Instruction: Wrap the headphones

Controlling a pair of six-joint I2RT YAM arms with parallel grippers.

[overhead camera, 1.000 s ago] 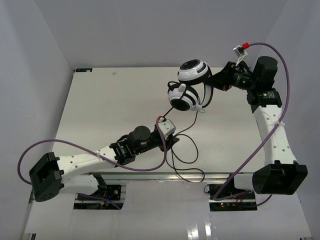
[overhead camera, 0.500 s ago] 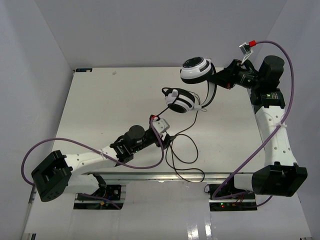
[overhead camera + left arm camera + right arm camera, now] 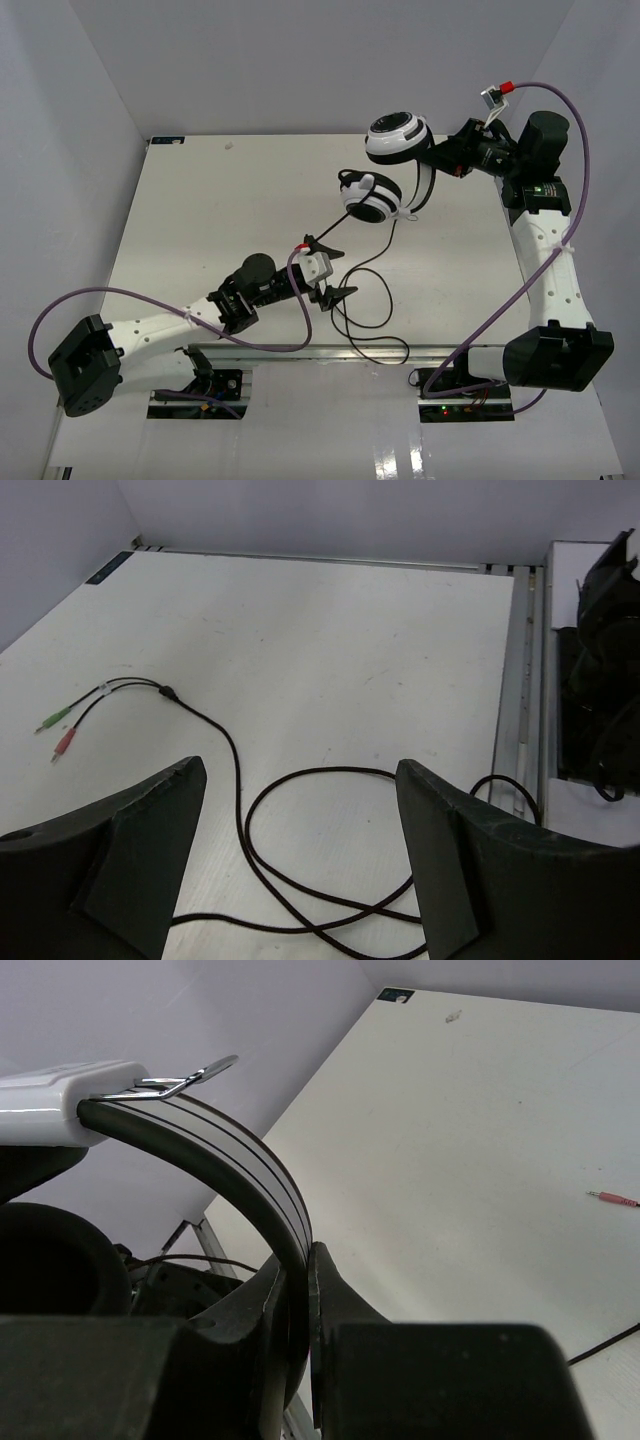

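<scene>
The right arm stands raised at the far right, its gripper (image 3: 440,160) pinching the headband of the headphones (image 3: 393,140), held above the table (image 3: 210,200). The left arm stretches low toward the centre, its gripper (image 3: 333,268) spread wide over the cord (image 3: 365,315), which lies looped by the near edge. Pale walls (image 3: 300,60) surround the white table.
</scene>
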